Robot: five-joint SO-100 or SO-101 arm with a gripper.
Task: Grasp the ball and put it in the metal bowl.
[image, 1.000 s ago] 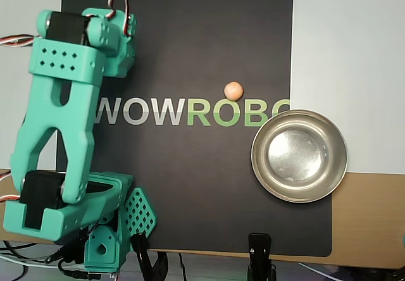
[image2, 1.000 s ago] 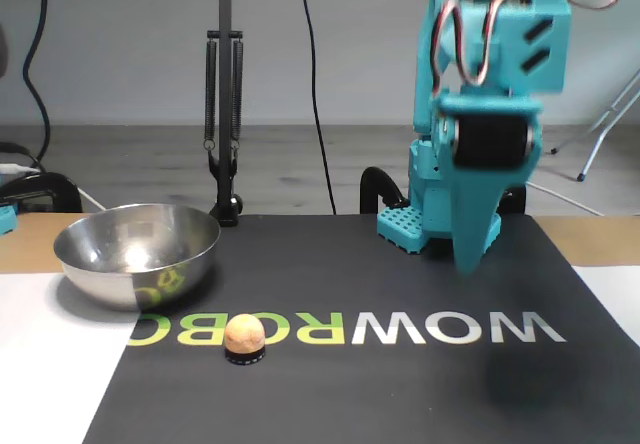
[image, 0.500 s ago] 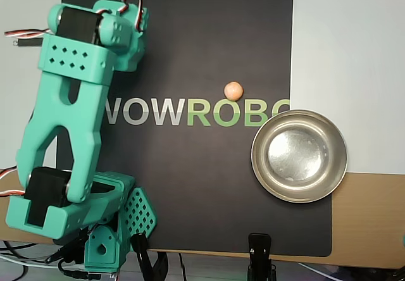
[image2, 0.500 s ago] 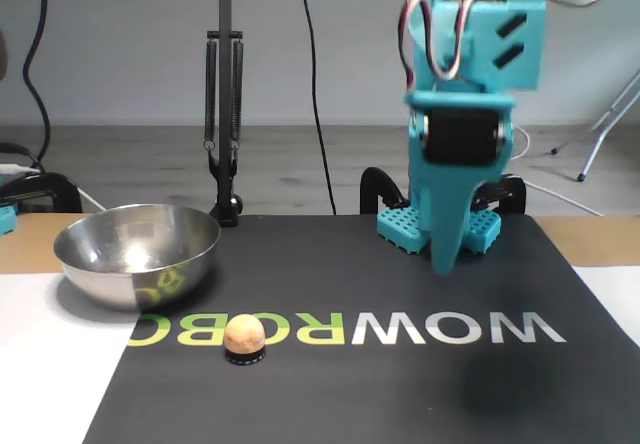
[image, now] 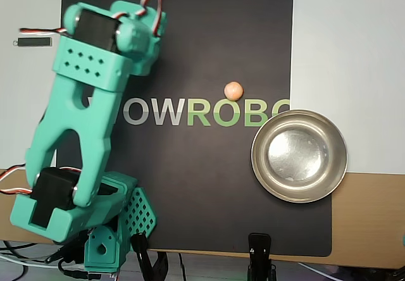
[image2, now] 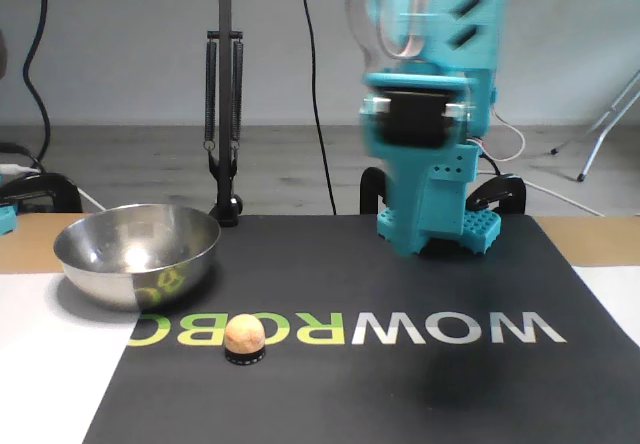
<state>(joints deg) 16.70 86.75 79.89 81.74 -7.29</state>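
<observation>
While the teal arm (image: 82,123) hangs above the dark mat (image: 190,186) well away from everything it has to handle, the ball (image: 233,90) sits alone on the mat, just at the upper edge of the second O of the printed logo (image: 209,112) as the overhead view shows it. Seen from the fixed view, that peach-orange ball (image2: 244,334) rests on a small dark ring right in front of the lettering (image2: 400,327), with nothing touching it. The metal bowl (image: 299,156) stands near the ball, below and to its right in the overhead view, straddling the mat's right edge; in the fixed view the bowl (image2: 137,254) lies behind and to the left of the ball, clearly apart from it and holding nothing. The arm's wrist end (image2: 432,124) is blurred in the fixed view and sits far to the ball's right, so I cannot tell whether the gripper's fingers are spread or pressed together
</observation>
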